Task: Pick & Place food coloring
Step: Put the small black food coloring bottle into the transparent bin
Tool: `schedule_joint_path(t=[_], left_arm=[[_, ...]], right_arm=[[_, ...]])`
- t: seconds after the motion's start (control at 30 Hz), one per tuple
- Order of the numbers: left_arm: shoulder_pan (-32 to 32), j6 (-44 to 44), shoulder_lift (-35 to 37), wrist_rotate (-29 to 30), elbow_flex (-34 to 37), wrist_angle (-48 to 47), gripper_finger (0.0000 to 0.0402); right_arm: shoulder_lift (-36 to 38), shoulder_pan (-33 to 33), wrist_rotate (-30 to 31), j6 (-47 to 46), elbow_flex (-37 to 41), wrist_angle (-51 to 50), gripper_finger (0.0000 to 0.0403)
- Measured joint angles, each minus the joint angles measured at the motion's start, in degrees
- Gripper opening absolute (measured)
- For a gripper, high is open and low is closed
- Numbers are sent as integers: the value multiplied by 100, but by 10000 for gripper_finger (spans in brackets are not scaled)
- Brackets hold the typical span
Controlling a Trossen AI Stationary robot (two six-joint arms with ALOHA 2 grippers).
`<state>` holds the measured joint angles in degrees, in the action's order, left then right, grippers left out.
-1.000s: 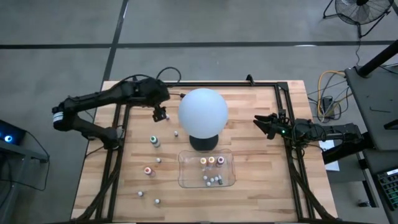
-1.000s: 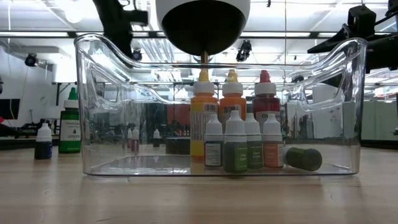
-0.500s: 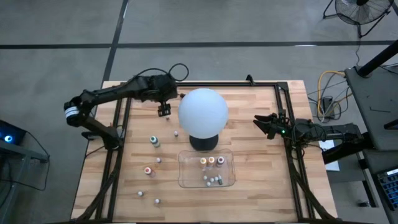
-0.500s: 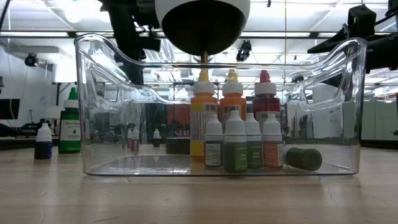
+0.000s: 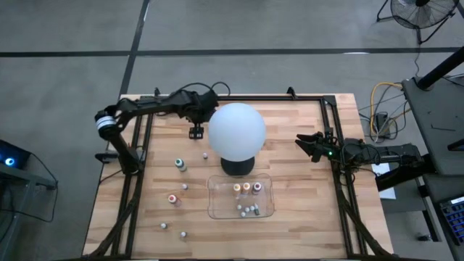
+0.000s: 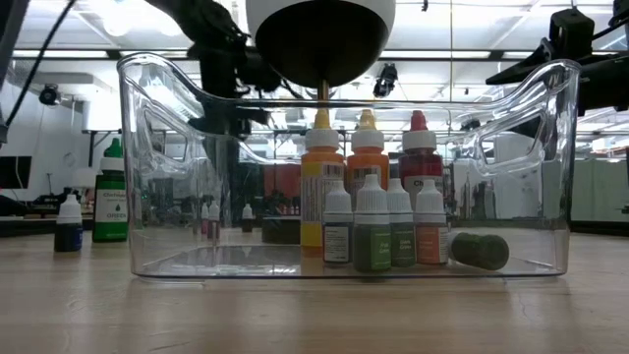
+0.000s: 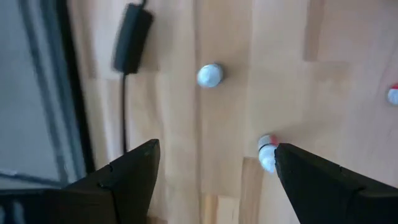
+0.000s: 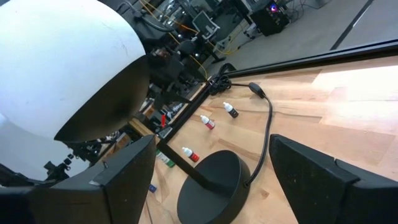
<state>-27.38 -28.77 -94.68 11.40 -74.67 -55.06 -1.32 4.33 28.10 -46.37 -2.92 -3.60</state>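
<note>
The food coloring bottles are tiny. Several stand in the clear tray (image 5: 214, 206), and one lies on its side there (image 6: 481, 250). Others are loose on the wood, such as a teal one (image 5: 179, 165) and an orange one (image 5: 172, 198). My left gripper (image 5: 196, 133) hangs open above the table, just left of the white globe (image 5: 236, 130). Its wrist view looks down on a white-capped bottle (image 7: 210, 75) and a red-and-white one (image 7: 267, 152), both below the open fingers and untouched. My right gripper (image 5: 308, 145) waits open to the right of the globe.
The globe lamp stands on a black round base (image 8: 208, 180) just beyond the tray, between the two arms. A black cable with a plug (image 7: 132, 37) lies near the left gripper. Dark frame rails (image 5: 138, 174) run along the table's left and right sides. Bare wood lies right of the tray.
My left arm has swung toward the table's right. Its elbow has moved in over the far left corner, and its gripper has shifted a little closer to the globe. The right arm and the bottles have kept still.
</note>
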Motion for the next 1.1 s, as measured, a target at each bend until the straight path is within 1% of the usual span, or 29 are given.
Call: schedule_joint_path(t=[0.13,0.27,0.67,0.93,1.03,1.1], left_arm=[[0,-193,-206,-147,-34,120,289],[-2,-295,-417,-167,-34,348,289],[-66,-486,-930,-289,-31,985,289],[-135,-512,-1052,-341,-31,1181,289],[-144,-505,-1070,-358,-29,1181,281],[-144,-477,-1087,-368,-27,1181,269]], right_arm=[[0,1,-2,0,0,0,308],[0,1,-2,0,0,-2,311],[0,-1,0,2,0,-2,306],[0,-1,0,2,0,0,308],[2,-1,0,2,0,-2,304],[3,0,-1,2,0,0,302]])
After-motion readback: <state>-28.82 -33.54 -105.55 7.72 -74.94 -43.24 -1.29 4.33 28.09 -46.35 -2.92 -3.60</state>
